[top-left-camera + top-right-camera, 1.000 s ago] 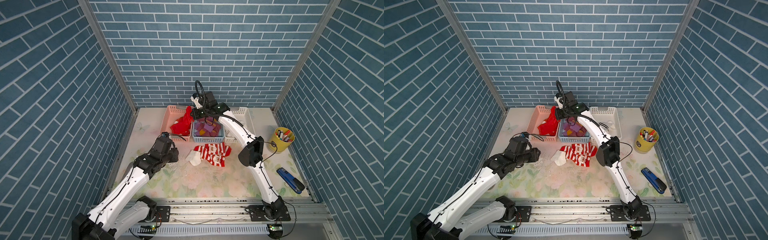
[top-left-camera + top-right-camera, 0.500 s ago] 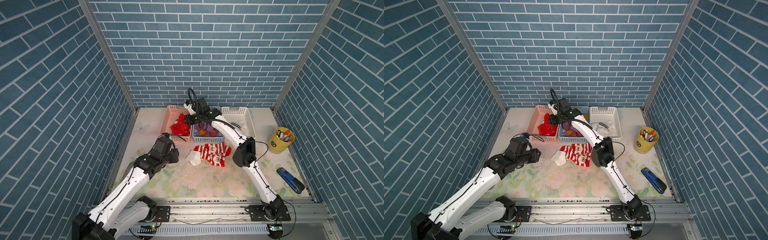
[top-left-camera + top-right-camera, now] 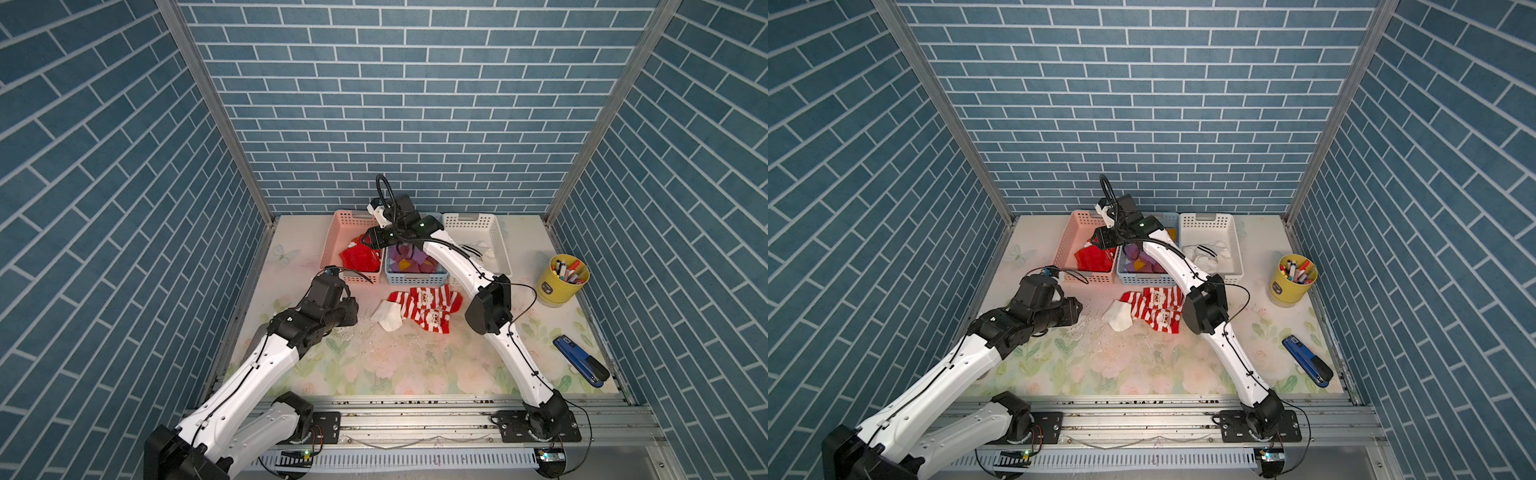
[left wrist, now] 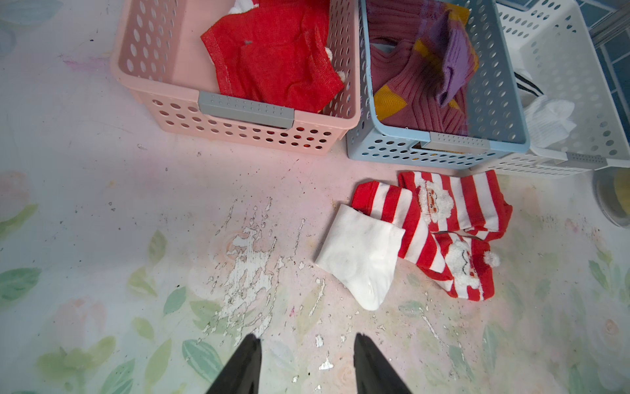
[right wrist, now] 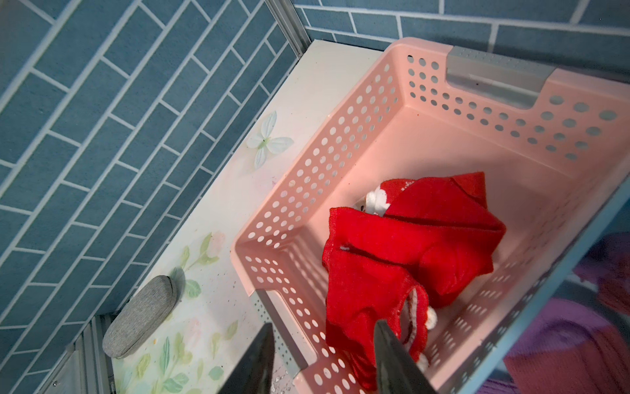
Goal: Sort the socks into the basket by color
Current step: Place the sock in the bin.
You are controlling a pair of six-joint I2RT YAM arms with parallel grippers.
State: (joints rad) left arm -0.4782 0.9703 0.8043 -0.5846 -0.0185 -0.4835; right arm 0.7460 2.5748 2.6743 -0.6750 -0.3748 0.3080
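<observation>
Three baskets stand in a row at the back. The pink basket (image 3: 332, 245) holds red socks (image 5: 409, 238). The blue basket (image 3: 415, 279) holds purple and maroon socks (image 4: 419, 78). In the white basket (image 3: 473, 222) lie white socks (image 3: 1204, 253). My right gripper (image 5: 324, 324) hangs open over the pink basket's near end, above the red socks and holding nothing. On the table in front of the blue basket lie red-and-white striped Santa socks (image 4: 453, 232) with a white sock (image 4: 361, 259) overlapping them. My left gripper (image 4: 306, 337) hovers open over bare table, short of the white sock.
A yellow cup of markers (image 3: 561, 280) and a blue stapler (image 3: 582, 368) sit along the right side. A grey case (image 5: 139, 317) lies by the left wall beside the pink basket. The mat's print is worn in the middle (image 4: 249, 259).
My right gripper swung left from the blue basket to the pink one with a red sock, then opened; the sock now lies in the pink basket. The left arm has not moved.
</observation>
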